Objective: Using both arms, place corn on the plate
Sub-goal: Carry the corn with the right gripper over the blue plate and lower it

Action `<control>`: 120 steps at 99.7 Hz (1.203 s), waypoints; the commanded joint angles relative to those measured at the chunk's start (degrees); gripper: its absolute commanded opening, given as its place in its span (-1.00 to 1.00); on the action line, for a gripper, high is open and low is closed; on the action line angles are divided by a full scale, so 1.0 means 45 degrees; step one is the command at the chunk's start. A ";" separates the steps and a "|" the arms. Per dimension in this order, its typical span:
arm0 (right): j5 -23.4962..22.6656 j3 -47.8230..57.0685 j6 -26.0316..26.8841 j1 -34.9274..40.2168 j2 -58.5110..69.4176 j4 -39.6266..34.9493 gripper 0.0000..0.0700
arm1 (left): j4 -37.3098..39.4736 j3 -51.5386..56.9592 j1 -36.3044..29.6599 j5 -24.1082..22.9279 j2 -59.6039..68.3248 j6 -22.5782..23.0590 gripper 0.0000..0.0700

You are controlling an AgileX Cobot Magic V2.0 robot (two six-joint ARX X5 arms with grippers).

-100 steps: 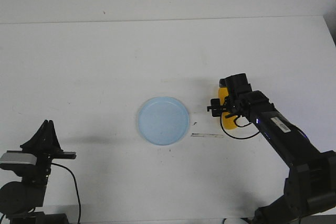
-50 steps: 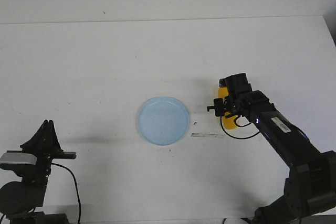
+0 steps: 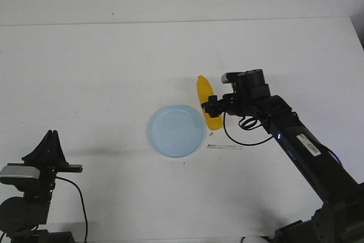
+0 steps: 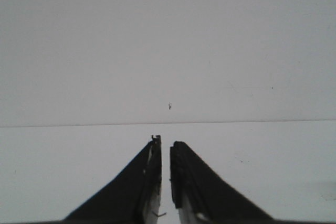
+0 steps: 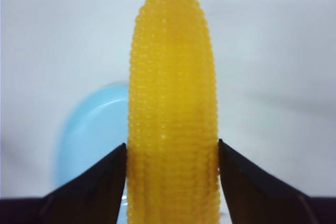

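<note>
My right gripper (image 3: pixel 211 106) is clamped across the thick lower part of the bright yellow-orange toy corn cob (image 3: pixel 205 101), a long bumpy piece that narrows to a rounded tip. In the right wrist view both black fingers (image 5: pixel 92 182) press flat against the sides of the corn (image 5: pixel 173 108), one on each side, and the tapered end points away from the wrist. In the front view the cob is tilted, with its narrow end toward the far side of the white table (image 3: pixel 114 66) and its thick end low, just beside the right rim of the round pale light-blue plastic plate (image 3: pixel 177 131). Whether the cob's low end touches that rim I cannot tell. The plate (image 5: pixel 92 129) also shows behind the corn in the right wrist view, off to one side of it. My black right arm (image 3: pixel 296 140) reaches in from the near right corner. My left gripper (image 4: pixel 164 174) sits at the near left edge of the table, well apart from the plate, its two dark fingers (image 4: pixel 136 187) nearly together with only a thin slit between them and nothing in it.
</note>
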 commanded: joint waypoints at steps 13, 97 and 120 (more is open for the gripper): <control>0.0073 0.0121 0.0369 0.1583 0.0874 0.0306 -0.13 | 0.0146 0.0126 0.0010 0.0010 -0.0010 0.0112 -0.84; 0.1078 0.0121 0.0612 0.3123 0.2914 0.0471 0.05 | 0.0146 0.0126 0.0010 0.0005 -0.0010 0.0112 -0.84; 0.1088 0.0189 0.0636 0.3094 0.2866 0.0617 0.23 | 0.0146 0.0126 0.0015 0.0005 -0.0010 0.0112 -0.84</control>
